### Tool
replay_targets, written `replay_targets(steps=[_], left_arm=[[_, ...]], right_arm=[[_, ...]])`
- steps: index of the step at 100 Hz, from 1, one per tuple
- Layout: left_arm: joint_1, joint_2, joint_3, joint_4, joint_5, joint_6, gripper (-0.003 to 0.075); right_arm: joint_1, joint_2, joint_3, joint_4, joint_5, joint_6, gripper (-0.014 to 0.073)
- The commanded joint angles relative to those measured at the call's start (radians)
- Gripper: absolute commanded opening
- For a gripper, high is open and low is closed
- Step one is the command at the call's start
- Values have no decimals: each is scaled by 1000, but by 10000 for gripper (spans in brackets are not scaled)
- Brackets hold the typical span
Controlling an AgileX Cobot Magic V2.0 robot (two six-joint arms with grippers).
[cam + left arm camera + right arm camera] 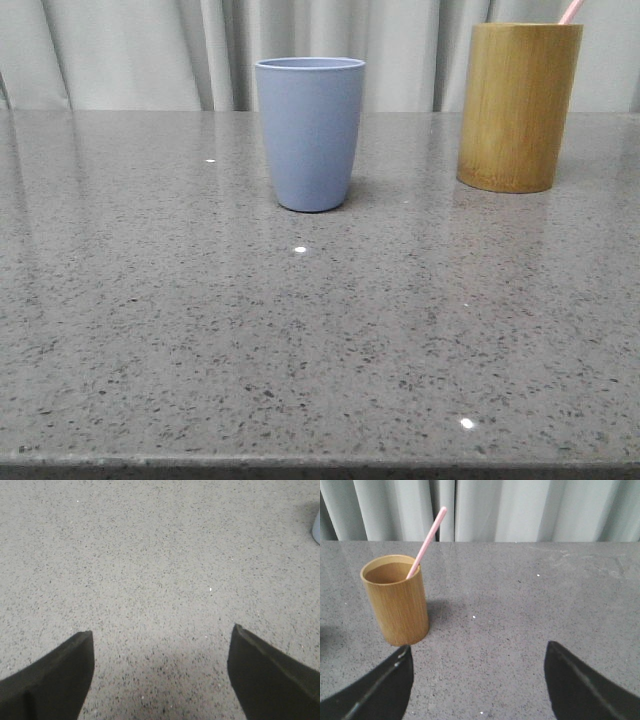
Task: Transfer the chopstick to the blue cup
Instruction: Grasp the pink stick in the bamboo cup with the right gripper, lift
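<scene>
The grey-blue cup [310,132] stands upright at the middle of the grey stone table [300,340]; its edge shows in the left wrist view [316,527]. A pale pink chopstick [571,11] leans in the yellow-brown bamboo cylinder [517,106] at the back right. In the right wrist view the chopstick [427,540] sticks out of the cylinder [396,600]. My right gripper [478,652] is open and empty over bare table, the cylinder just beyond one finger. My left gripper [162,632] is open and empty over bare table. Neither gripper shows in the front view.
Pale curtains [150,50] hang behind the table's far edge. The table's front edge [320,465] runs along the bottom of the front view. The speckled table top spreads round both cups.
</scene>
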Motion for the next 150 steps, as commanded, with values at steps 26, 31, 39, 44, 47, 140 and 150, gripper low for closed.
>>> replay_targets(steps=[26, 31, 39, 44, 47, 140, 150], left_arm=[[3, -103, 29, -10, -90, -13, 537], [3, -103, 29, -10, -92, -13, 537], [3, -103, 29, -10, -92, -13, 537], [3, -103, 29, -10, -92, -13, 537], [3, -103, 29, -10, -94, -13, 537], [3, -103, 29, -10, -109, -13, 537], [3, -103, 29, -10, -109, -13, 537]], right_arm=[[-6, 77, -22, 133, -261, -6, 549], [-6, 105, -13, 133, -305, -6, 549], [-6, 157, -6, 133, -383, -6, 549], [-6, 195, -3, 135, -439, -6, 549], [-5, 225, -3, 140, -479, -6, 549], [102, 910, -147, 197, -1149, -6, 549], [102, 951, -176, 197, -1149, -6, 549]])
